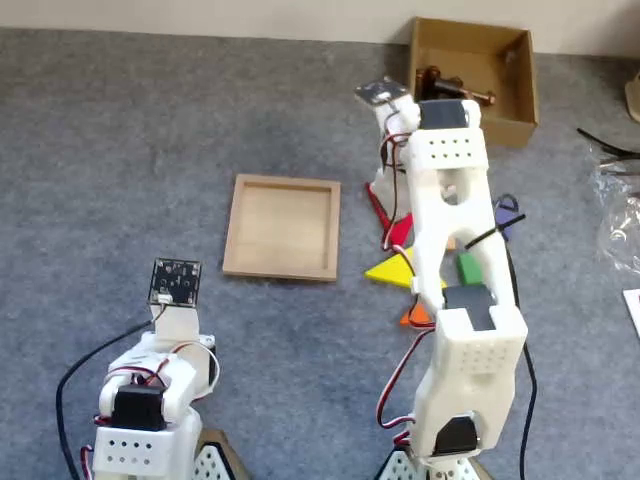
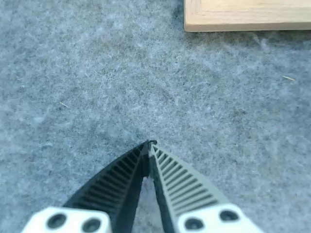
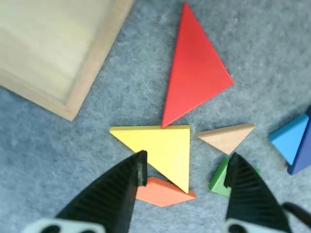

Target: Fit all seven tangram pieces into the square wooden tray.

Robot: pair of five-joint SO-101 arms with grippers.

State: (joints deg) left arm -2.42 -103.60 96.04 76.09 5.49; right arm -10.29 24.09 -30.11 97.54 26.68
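High view: the right arm [image 1: 455, 260] covers most of the pieces. Bits of the red triangle [image 1: 399, 234], yellow triangle [image 1: 390, 270], orange piece [image 1: 414, 316], green piece and dark blue piece stick out. Right wrist view: the green piece is half behind a finger [image 3: 240, 182]. The dark blue piece [image 3: 302, 158] is cut by the frame edge, shape unclear.

The right arm stretches from the near edge toward the far side, wrist bent down over the pile. The left arm [image 1: 150, 400] is folded back at near left, pointing down at the carpet [image 2: 73, 73].

The right gripper [image 3: 187, 170] is part open, holding nothing, above the yellow triangle's near corner. The orange piece lies against yellow's near side, between the fingers. The left gripper [image 2: 148, 143] is pressed together, holding nothing, with the tray's corner far-right of it.

The tray [image 1: 283, 182] sits left of the pieces. All seven lie on the carpet outside it: the red tip touches yellow's far edge, and the tan triangle [image 3: 226, 137] and blue triangle [image 3: 291, 138] are further right.
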